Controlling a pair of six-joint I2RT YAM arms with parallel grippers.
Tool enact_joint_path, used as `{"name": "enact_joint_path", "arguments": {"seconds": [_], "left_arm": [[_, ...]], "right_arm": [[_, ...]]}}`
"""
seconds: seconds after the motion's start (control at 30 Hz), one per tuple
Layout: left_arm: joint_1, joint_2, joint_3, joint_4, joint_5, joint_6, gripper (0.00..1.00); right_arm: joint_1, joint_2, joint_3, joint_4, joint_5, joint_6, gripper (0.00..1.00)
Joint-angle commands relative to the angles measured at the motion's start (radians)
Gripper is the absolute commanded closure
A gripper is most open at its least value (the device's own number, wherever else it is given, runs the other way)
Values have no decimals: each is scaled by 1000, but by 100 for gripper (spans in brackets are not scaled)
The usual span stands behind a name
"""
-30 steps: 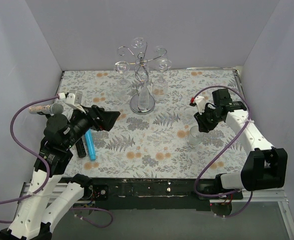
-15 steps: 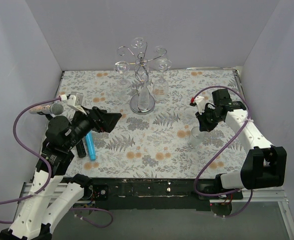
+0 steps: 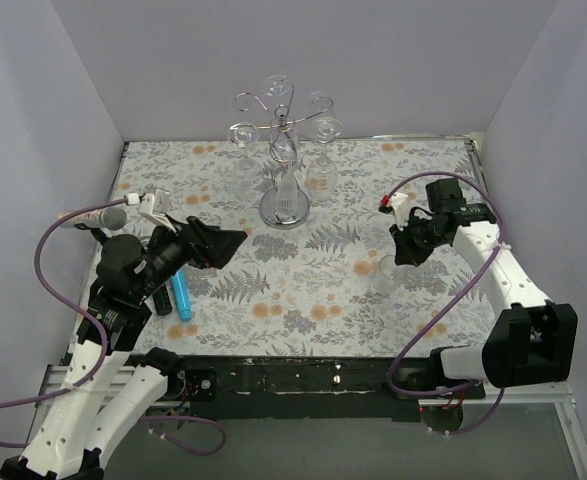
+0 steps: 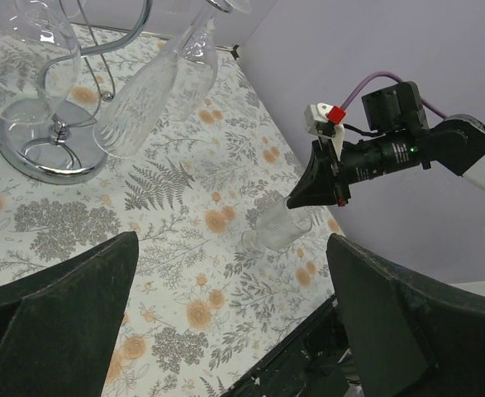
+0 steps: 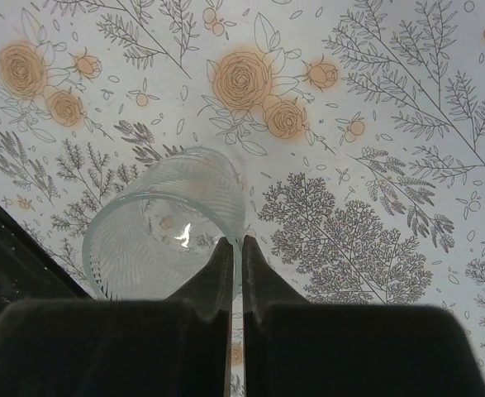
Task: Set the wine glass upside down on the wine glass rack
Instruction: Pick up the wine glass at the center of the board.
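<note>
The wine glass rack (image 3: 284, 150) is a silver wire stand with a round mirrored base (image 3: 284, 208) at the back middle. Several clear wine glasses hang upside down from its curled arms, and it also shows in the left wrist view (image 4: 50, 149). My right gripper (image 3: 400, 256) is shut on the rim of a clear ribbed glass (image 3: 389, 272), right of centre. One finger is inside the rim and one outside (image 5: 233, 242). The glass (image 5: 164, 231) (image 4: 282, 227) hangs tilted, low over the floral cloth; a short stem and foot show at its lower end. My left gripper (image 3: 218, 243) (image 4: 234, 331) is open and empty at the left.
A blue cylinder (image 3: 180, 293) and a black object (image 3: 161, 298) lie on the cloth under my left arm. A grey-tipped stick (image 3: 98, 216) lies at the left edge. White walls close in the back and both sides.
My left arm has shifted slightly right and toward the near edge. My right gripper and the glass have barely moved.
</note>
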State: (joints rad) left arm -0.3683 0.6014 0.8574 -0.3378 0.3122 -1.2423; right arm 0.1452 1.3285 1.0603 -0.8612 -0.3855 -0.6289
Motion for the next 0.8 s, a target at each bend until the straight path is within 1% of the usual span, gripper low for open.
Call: {"name": "enact_joint_path", "arguments": {"seconds": [0.0, 0.3, 0.43, 0.77], "left_arm": [[3, -11, -14, 20, 42, -22, 2], [3, -20, -46, 11, 116, -63, 2], [2, -12, -57, -1, 172, -77, 2], [-4, 66, -74, 17, 314, -143, 2]], "right_arm": [[-12, -61, 75, -24, -110, -6, 99], [-42, -129, 107, -33, -208, -11, 99], [-53, -153, 128, -35, -249, -11, 99], [-82, -204, 152, -35, -312, -2, 99]]}}
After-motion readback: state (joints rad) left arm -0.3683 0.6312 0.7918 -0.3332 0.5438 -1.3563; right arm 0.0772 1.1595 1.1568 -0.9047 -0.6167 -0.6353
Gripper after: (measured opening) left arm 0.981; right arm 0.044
